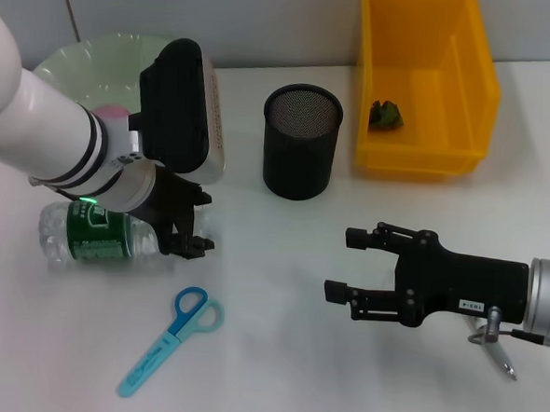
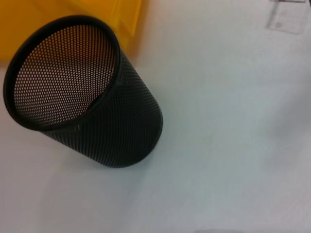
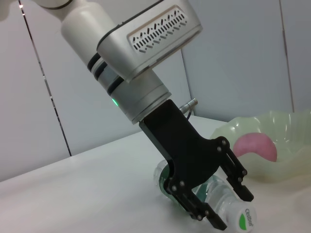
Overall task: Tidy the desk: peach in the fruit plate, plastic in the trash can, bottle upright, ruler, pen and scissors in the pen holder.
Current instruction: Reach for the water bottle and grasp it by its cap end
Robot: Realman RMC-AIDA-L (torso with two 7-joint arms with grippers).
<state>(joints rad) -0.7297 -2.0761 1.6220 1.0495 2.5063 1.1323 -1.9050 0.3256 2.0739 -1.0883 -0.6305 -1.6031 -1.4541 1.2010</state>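
White tabletop [image 1: 275, 355] carries everything, with a pale wall behind it. At the back right stands a yellow bin [image 1: 423, 80] with a small crumpled green piece [image 1: 385, 115] lying inside. Left of it the black mesh pen holder [image 1: 300, 140] stands upright, and its inside looks empty. At the back left, the pale green fruit plate [image 3: 282, 145] holds the pink peach [image 3: 256, 147]. The bottle [image 1: 100, 235] lies on its side at the left, with its white cap [image 3: 242, 218] pointing toward the middle. The left gripper [image 3: 221, 206] is down on it, jaws set either side of the neck just behind the cap. Just in front of the bottle lie the blue scissors [image 1: 171, 341], flat and untouched. The right gripper [image 1: 341, 263] hovers low over bare tabletop at the right, jaws wide and holding nothing, with a small metal item [image 1: 495, 346] beside its wrist.
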